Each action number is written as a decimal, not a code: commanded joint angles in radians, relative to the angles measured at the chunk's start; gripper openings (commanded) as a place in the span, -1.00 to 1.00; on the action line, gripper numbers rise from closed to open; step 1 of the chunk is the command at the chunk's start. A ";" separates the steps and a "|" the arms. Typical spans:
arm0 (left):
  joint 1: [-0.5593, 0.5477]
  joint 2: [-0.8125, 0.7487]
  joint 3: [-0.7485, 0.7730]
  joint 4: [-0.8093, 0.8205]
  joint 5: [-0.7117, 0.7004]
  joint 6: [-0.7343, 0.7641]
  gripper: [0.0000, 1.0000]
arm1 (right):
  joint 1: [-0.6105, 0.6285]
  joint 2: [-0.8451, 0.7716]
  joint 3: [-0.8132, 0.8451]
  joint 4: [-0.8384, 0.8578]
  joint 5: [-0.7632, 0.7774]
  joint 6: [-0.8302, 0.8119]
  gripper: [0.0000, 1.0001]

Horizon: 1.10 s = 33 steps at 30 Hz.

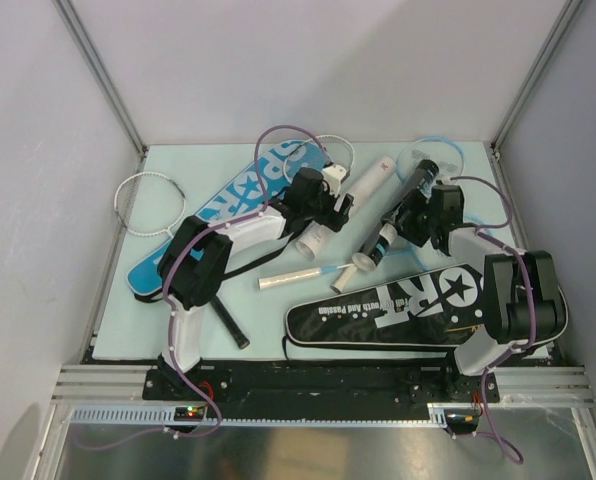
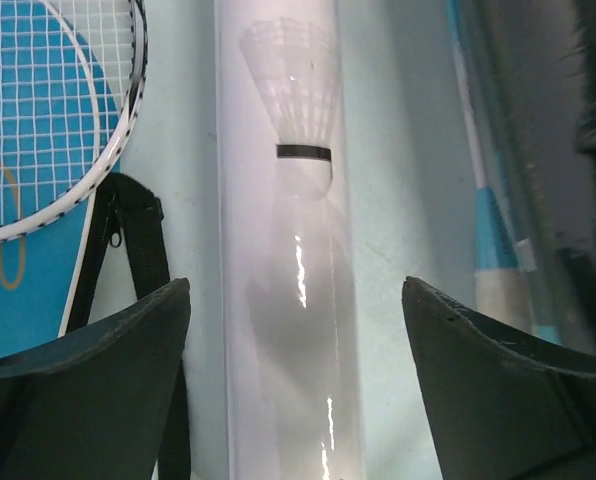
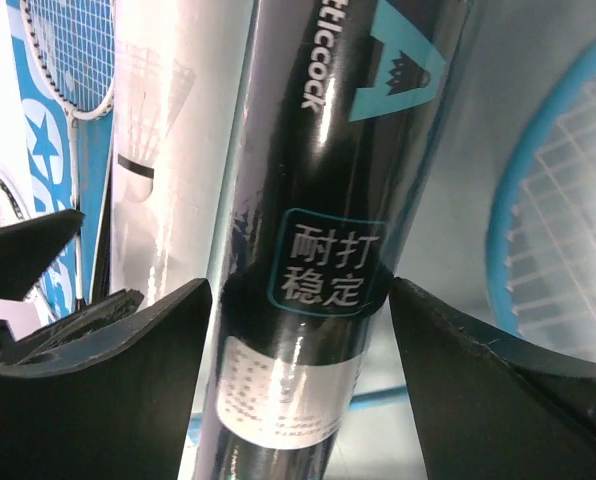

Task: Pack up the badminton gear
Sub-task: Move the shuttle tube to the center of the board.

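We see a pale green counter (image 1: pixel 228 335) boxed in by plain white walls (image 1: pixel 278 60), with metal posts in the far corners. At the far left a white racket (image 1: pixel 146 200) lies with its head at the counter's left edge. Next to it a blue cover (image 1: pixel 228 200) runs on a slant, from near left up to far right.

The left arm's fingers (image 2: pixel 128 340) stand apart on either side of the white tube (image 1: pixel 356 190), with bare gaps between them and its wall. This tube sits mid-counter, its long axis also slanting from near left to far right. Through its wall we make out a shuttlecock (image 2: pixel 300 110), feathers toward the top of the wrist view.

Just to the right, the black tube (image 3: pixel 318 200) lies almost parallel. The right arm's fingers (image 3: pixel 128 370) flank it, their tips right at its sides; we cannot tell whether they press on it. A black cover (image 1: pixel 378 310) lies nearly crosswise along the near edge, wide end to the right. A light-blue racket (image 3: pixel 558 200) rests beside the black tube.
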 commanded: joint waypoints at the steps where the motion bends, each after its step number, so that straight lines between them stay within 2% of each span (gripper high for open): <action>1: -0.004 -0.025 0.058 0.079 0.051 -0.003 0.91 | 0.050 0.068 0.089 0.106 -0.047 -0.047 0.53; 7: -0.002 -0.064 0.042 0.078 -0.002 -0.009 0.99 | 0.125 0.142 0.192 0.063 0.020 -0.091 0.51; 13: -0.002 -0.199 -0.007 0.064 -0.120 -0.028 0.99 | 0.155 0.183 0.230 0.072 0.072 -0.059 0.50; 17: 0.020 -0.309 -0.014 -0.057 -0.206 -0.060 0.99 | 0.171 0.188 0.258 0.034 0.091 -0.059 0.54; 20: 0.045 -0.403 -0.048 -0.152 -0.166 -0.050 0.99 | 0.177 0.135 0.263 -0.051 0.118 -0.066 0.58; 26: 0.058 -0.631 -0.232 -0.266 -0.133 0.058 0.99 | 0.195 -0.023 0.262 -0.247 0.186 -0.081 0.73; 29: 0.063 -0.700 -0.277 -0.382 -0.171 0.098 0.98 | 0.204 -0.085 0.255 -0.322 0.190 -0.081 0.93; 33: 0.126 -0.724 -0.292 -0.534 -0.256 0.095 0.91 | 0.204 -0.172 0.207 -0.350 0.168 -0.093 0.99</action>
